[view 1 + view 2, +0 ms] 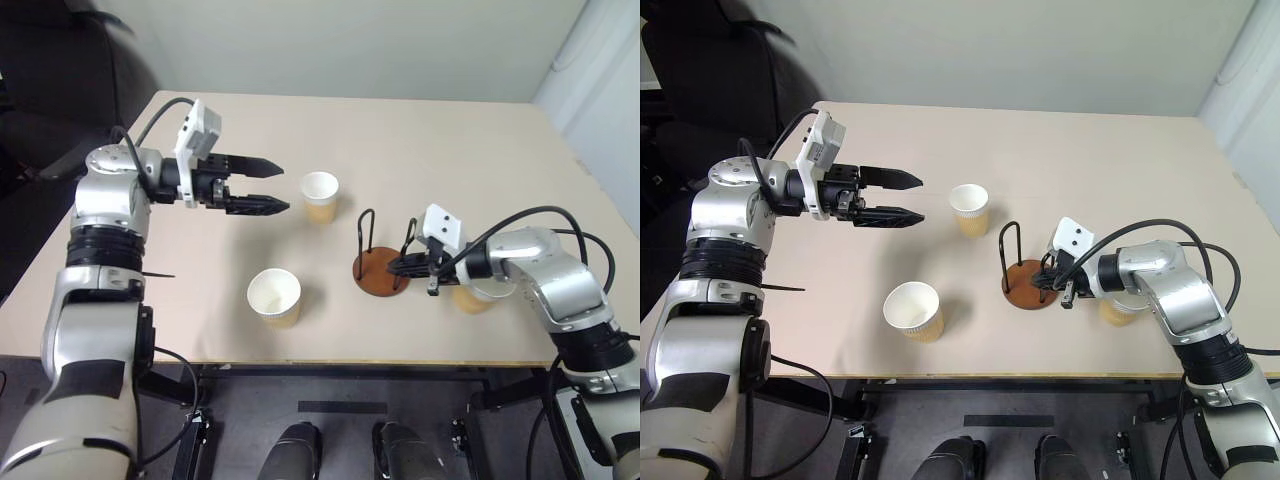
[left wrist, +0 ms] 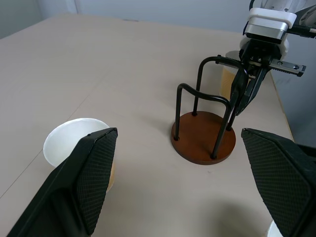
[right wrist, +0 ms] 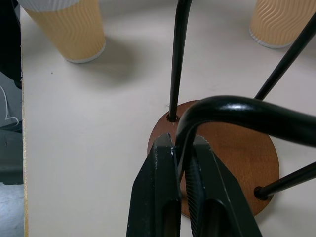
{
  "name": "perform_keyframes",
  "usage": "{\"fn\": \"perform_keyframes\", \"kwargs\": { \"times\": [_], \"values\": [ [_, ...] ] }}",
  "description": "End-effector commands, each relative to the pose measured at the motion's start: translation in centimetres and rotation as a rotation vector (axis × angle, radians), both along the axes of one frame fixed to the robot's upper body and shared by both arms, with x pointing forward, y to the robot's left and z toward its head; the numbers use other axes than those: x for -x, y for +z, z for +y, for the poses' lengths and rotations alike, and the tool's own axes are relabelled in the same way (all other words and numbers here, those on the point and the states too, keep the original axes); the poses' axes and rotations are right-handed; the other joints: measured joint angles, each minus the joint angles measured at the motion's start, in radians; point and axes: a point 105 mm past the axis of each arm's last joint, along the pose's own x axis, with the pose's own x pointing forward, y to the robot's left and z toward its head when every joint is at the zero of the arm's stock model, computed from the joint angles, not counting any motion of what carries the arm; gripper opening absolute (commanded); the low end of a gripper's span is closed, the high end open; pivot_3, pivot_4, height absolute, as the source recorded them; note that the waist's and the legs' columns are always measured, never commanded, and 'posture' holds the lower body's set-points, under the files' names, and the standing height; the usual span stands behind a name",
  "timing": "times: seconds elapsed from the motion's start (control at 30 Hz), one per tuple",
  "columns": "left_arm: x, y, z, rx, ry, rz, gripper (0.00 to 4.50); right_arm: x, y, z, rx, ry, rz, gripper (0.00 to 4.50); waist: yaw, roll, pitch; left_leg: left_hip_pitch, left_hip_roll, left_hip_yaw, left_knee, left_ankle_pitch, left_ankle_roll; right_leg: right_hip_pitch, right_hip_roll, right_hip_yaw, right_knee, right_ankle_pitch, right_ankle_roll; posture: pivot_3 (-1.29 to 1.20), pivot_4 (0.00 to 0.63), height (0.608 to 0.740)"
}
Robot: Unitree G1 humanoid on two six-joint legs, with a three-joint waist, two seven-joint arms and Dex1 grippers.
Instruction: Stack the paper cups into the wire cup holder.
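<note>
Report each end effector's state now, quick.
Left end effector: open, holding nothing, raised over the table.
Right end effector: shut on a wire loop of the cup holder.

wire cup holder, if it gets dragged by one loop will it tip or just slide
The wire cup holder likely slides rather than tips: its disc base lies flat on the table. It looks light, being only thin wire loops on a small disc. The right claw, shut on one loop, may tilt it if it pulls high up.
</note>
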Motion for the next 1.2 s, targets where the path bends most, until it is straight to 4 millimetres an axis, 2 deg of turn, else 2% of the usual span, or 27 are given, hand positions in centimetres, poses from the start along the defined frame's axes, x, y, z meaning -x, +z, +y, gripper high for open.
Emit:
{"fn": "perform_keyframes", "kwargs": {
  "times": [0.03, 0.23, 0.33, 0.57, 0.67, 0.7, 0.97, 1.1, 1.2],
  "values": [
    [0.5, 1.8, -0.3, 0.008, -0.047, -0.06, 4.33, 0.6, 0.4, 0.2, 0.017, 0.042, -0.031, 0.04, 0.0, 0.0, 0.0, 0.0, 0.0, 0.0, 0.0, 0.0, 0.0, 0.0, 0.0, 0.0, 0.0, 0.0, 0.0, 0.0, 0.15, 0.74],
    [0.5, 1.9, -0.2, 0.01, -0.041, -0.061, 4.33, 1.2, -0.4, -0.1, 0.06, 0.074, -0.013, 0.04, 0.0, 0.0, 0.0, 0.0, 0.0, 0.0, 0.0, 0.0, 0.0, 0.0, 0.0, 0.0, 0.0, 0.0, 0.0, 0.0, 0.15, 0.74],
    [0.5, 1.9, -0.2, 0.01, -0.038, -0.062, 4.33, 0.9, -0.5, -0.2, 0.067, 0.061, -0.018, 0.72, 0.0, 0.0, 0.0, 0.0, 0.0, 0.0, 0.0, 0.0, 0.0, 0.0, 0.0, 0.0, 0.0, 0.0, 0.0, 0.0, 0.15, 0.74],
    [0.5, 1.9, -0.2, 0.012, -0.037, -0.064, 4.33, 0.7, -0.4, -0.4, 0.067, 0.049, -0.023, 3.27, 0.0, 0.0, 0.0, 0.0, 0.0, 0.0, 0.0, 0.001, 0.001, 0.0, 0.0, 0.0, 0.0, 0.002, 0.001, 0.0, 0.15, 0.74],
    [0.5, 2.0, -0.2, 0.015, -0.035, -0.065, 4.33, 0.6, -0.3, -0.4, 0.061, 0.046, -0.026, 4.28, 0.0, 0.0, 0.0, 0.0, 0.0, 0.0, 0.0, 0.001, 0.001, 0.0, 0.0, 0.0, 0.0, 0.002, 0.001, 0.0, 0.15, 0.74],
    [0.5, 2.0, -0.3, 0.015, -0.035, -0.065, 4.33, 0.6, -0.2, -0.4, 0.058, 0.043, -0.029, 4.46, 0.0, 0.0, 0.0, 0.0, 0.0, 0.0, 0.0, 0.001, 0.001, 0.0, 0.0, 0.0, 0.0, 0.002, 0.001, 0.0, 0.15, 0.74],
    [-0.4, 2.3, -0.3, 0.006, 0.024, -0.116, 4.33, 1.0, 0.8, -0.5, 0.036, 0.044, -0.035, 4.46, 0.001, 0.0, 0.0, 0.0, 0.0, 0.0, 0.0, 0.001, 0.001, 0.0, 0.0, 0.0, 0.0, 0.002, 0.001, 0.0, 0.15, 0.74],
    [-1.2, 3.1, -0.7, 0.029, 0.07, -0.134, 4.33, 1.5, 1.7, -1.2, 0.043, 0.039, -0.045, 4.46, 0.001, 0.0, 0.0, 0.0, 0.0, 0.0, 0.0, 0.001, 0.001, 0.001, 0.0, 0.0, 0.0, 0.002, 0.001, 0.0, 0.15, 0.74],
    [-1.1, 3.6, -1.0, 0.042, 0.049, -0.15, 4.33, 1.9, 2.4, -1.8, 0.048, 0.023, -0.052, 4.46, 0.002, 0.0, 0.0, 0.0, 0.0, 0.0, 0.0, 0.001, 0.001, 0.001, 0.0, 0.0, -0.001, 0.002, 0.001, 0.0, 0.15, 0.74]
  ]
}}
